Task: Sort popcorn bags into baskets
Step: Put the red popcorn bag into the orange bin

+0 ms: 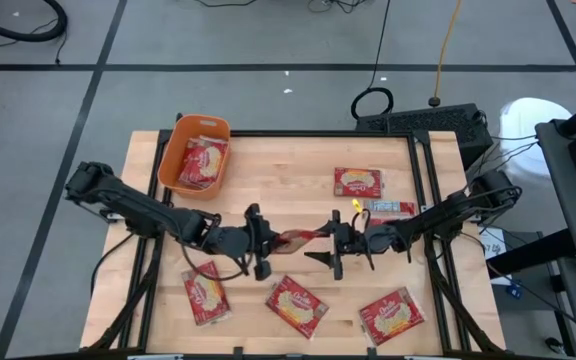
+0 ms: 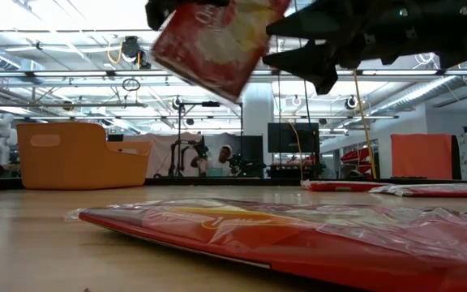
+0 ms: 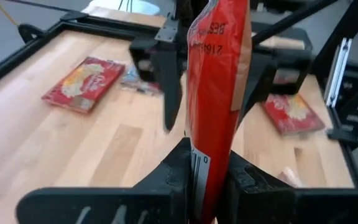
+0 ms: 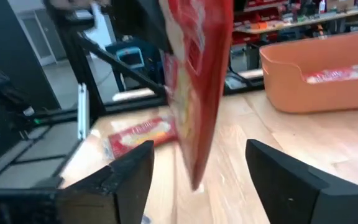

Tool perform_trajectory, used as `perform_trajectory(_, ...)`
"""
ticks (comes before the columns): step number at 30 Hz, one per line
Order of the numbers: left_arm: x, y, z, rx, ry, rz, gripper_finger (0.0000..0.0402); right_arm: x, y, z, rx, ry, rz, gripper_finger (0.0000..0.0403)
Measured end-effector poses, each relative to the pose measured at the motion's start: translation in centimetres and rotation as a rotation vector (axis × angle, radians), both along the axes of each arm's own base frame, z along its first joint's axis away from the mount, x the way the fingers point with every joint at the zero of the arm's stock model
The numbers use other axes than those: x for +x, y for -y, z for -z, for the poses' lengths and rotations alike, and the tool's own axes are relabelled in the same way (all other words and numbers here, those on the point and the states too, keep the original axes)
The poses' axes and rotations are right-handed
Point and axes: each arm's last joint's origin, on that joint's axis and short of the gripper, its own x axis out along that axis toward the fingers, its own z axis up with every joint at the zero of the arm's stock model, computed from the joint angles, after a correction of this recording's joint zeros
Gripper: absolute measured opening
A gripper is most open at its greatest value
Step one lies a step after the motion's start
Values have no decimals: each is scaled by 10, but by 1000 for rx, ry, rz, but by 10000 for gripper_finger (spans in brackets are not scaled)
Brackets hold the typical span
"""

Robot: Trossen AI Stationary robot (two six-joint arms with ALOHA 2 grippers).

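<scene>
A popcorn bag [image 1: 296, 238] hangs in the air above the middle of the table [image 1: 298, 170], between the two arms. In the left wrist view the same packet stands edge-on and upright, its lower end pinched between the dark fingers [image 3: 176, 171] of the left gripper [image 1: 264, 243], which is clamped narrow on it. The right gripper [image 1: 334, 248] faces the packet from the other side with its jaws spread wide; in the right wrist view the bag hangs between the two fingers [image 4: 129, 171] with a gap on either side, touching neither as far as this blurred view allows.

The orange basket [image 1: 176, 150] sits at the far left corner of the table and holds at least one packet [image 1: 202, 163].

Loose packets lie flat on the wood:
- one [image 1: 358, 183] on the far right part of the table, with another [image 1: 392, 209] just beside it, showing a paler side
- one [image 1: 206, 295] near the front left
- one [image 1: 297, 305] at front centre
- one [image 1: 392, 314] at front right

In the low view the held bag [image 2: 217, 40] is tilted near the top, a flat packet [image 2: 298, 235] fills the foreground, and the basket [image 2: 79, 154] stands at the left.
</scene>
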Motion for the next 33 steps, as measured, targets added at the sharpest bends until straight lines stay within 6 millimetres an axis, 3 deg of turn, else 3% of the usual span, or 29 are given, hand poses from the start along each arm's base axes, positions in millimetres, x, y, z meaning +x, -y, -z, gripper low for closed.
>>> perform_trajectory(10, -40, -33, -42, 2, 25, -65, 36, -9, -6, -11, -62, -9, -47, 251)
perform_trajectory(18, -83, -85, -65, 6, -15, -234, 45, -12, -10, -12, -115, -29, -69, 251)
perform_trajectory(26, -124, -146, -72, 4, -100, -478, 35, -12, -9, -10, -164, -42, -64, 251)
perform_trajectory(33, -143, -192, -64, 9, -218, -616, 48, -12, -9, -7, -182, -71, -67, 251)
